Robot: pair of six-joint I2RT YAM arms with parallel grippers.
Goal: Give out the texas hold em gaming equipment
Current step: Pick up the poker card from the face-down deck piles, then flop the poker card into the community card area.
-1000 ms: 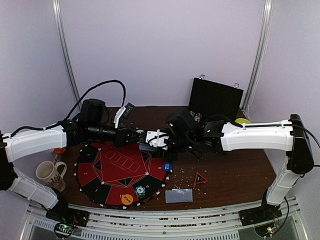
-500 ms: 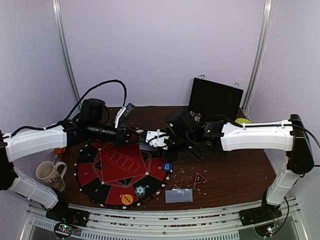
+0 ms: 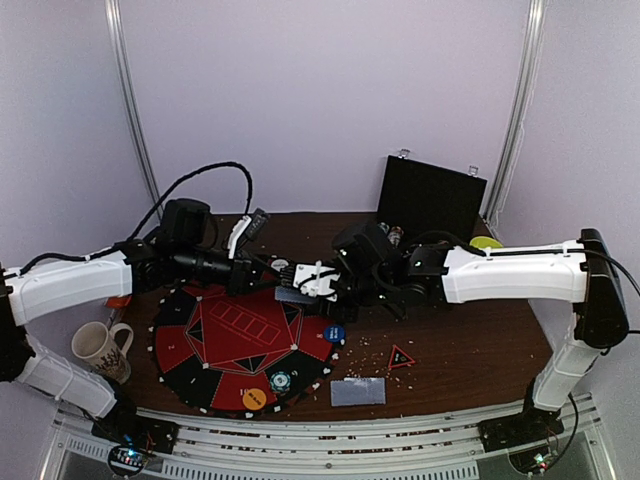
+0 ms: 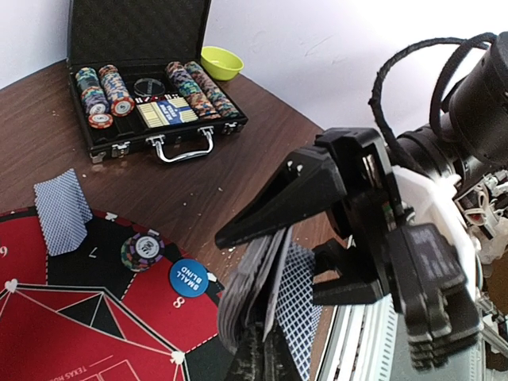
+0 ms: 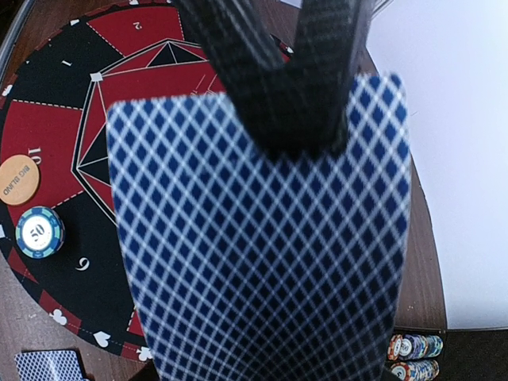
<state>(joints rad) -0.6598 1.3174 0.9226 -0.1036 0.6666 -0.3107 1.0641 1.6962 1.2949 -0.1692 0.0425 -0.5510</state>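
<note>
Now, card deck [image 5: 262,254] in R hand [image 5: 290,103], edge in L hand [image 4: 254,361]

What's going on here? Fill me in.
The right gripper holds the deck of cards above the far edge of the poker mat, and the left gripper is shut on one edge of it. On the mat lie a blue disc, an orange disc and a striped chip; one card lies beside it.

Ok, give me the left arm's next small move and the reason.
Probably pull the left gripper back toward its own side to draw a card from the deck. It looks shut on the deck's near edge while the right gripper clamps the rest, and one dealt card lies beside the mat, so more need dealing.
</note>
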